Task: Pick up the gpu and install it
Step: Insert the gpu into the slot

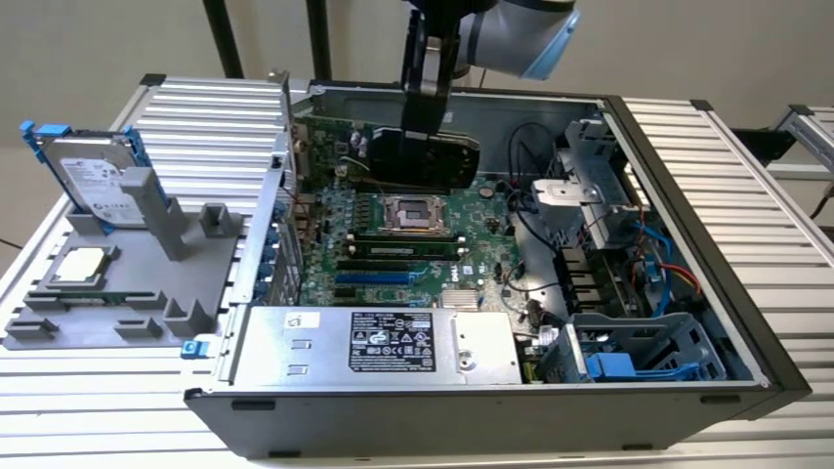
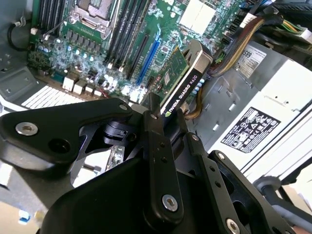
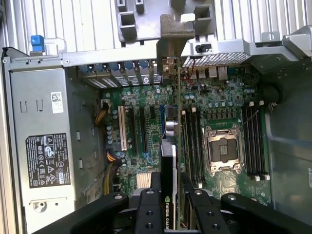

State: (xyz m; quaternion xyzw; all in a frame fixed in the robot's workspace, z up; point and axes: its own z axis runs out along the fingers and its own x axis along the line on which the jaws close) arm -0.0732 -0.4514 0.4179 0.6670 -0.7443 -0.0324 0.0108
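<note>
Exterior view: hard drive (image 1: 94, 178), gpu (image 1: 420, 156) aloft

The flat green circuit-board gpu (image 1: 420, 156) carries a matt black plastic cooler block, its edge faintly glossy in the second wrist view (image 2: 185, 85). The black metal gripper (image 2: 163, 122), closed on the card, looks satin with bright steel screws. The open grey sheet-metal computer case (image 1: 729, 293) is dull. At nine o'clock, a brushed silver metal hard drive (image 1: 94, 176) stands in a matt grey plastic holder (image 1: 117, 322).
</note>
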